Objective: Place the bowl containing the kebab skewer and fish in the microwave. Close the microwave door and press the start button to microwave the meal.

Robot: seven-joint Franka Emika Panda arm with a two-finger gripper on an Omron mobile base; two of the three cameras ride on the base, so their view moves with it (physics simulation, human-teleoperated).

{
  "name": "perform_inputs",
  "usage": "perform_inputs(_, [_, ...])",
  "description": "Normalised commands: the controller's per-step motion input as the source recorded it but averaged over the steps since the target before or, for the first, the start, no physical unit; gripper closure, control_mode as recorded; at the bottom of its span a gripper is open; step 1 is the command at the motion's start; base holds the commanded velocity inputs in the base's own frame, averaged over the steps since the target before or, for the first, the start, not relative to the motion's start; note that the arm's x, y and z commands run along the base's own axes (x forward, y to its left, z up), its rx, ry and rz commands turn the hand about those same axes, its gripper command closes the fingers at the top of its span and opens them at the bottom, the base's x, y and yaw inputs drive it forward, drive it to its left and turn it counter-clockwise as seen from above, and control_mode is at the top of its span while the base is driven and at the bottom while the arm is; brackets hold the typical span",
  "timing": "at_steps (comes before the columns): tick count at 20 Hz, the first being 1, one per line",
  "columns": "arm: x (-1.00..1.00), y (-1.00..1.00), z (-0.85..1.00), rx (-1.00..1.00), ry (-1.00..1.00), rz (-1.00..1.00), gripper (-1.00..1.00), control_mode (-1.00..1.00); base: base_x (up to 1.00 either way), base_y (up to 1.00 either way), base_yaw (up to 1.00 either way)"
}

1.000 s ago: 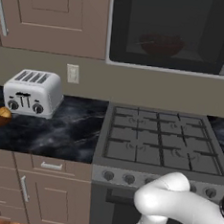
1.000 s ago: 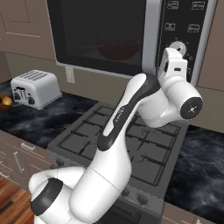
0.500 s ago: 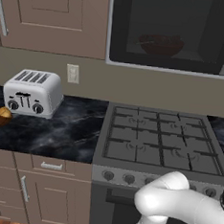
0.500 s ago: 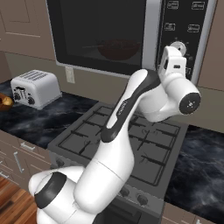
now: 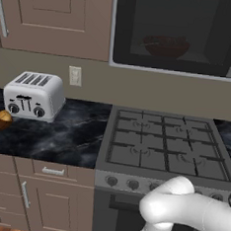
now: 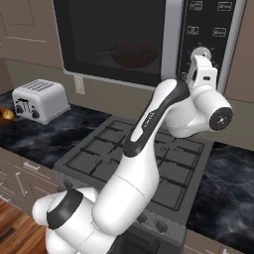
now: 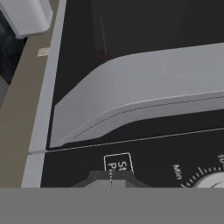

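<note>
The bowl [image 6: 133, 55] sits inside the microwave [image 6: 171, 37], behind the closed door [image 6: 111, 39]. Your fingers [image 7: 111, 178] are closed on nothing, held just off the control panel [image 6: 210, 34]. Press squarely on the start button [image 7: 118, 164], clear of the dial [image 6: 202, 51].

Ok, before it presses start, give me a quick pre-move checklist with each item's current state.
1. Bowl inside the microwave: ok.
2. Door closed: ok, flush with the frame.
3. Skewer and fish in the bowl: cannot tell through dark glass.
4. Tool shut for pressing: ok.
5. Tool at the control panel: ok, close by the dial.
6. Tool lined up on the start button: cannot tell, label partly hidden.
</note>
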Motion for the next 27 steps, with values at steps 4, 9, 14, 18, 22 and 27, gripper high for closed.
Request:
perform_inputs(4, [0.19, -0.13, 0.00, 0.00, 0.00, 0.00, 1.00, -1.00, 0.00, 0.00, 0.00])
perform_inputs(9, [0.19, 0.00, 0.00, 0.00, 0.00, -0.02, 1.00, -1.00, 0.00, 0.00, 0.00])
perform_inputs(14, [0.28, 0.00, 0.00, 0.00, 0.01, -0.08, 1.00, -1.00, 0.00, 0.00, 0.00])
perform_inputs(18, [0.44, 0.00, 0.01, 0.00, 0.14, -0.17, 1.00, -1.00, 0.00, 0.00, 0.00])
perform_inputs(22, [0.60, -0.03, 0.09, 0.00, 0.22, -0.17, 1.00, -1.00, 0.00, 0.00, 0.00])
perform_inputs(27, [0.77, -0.17, 0.08, 0.00, 0.21, -0.15, 1.00, -1.00, 0.00, 0.00, 0.00])
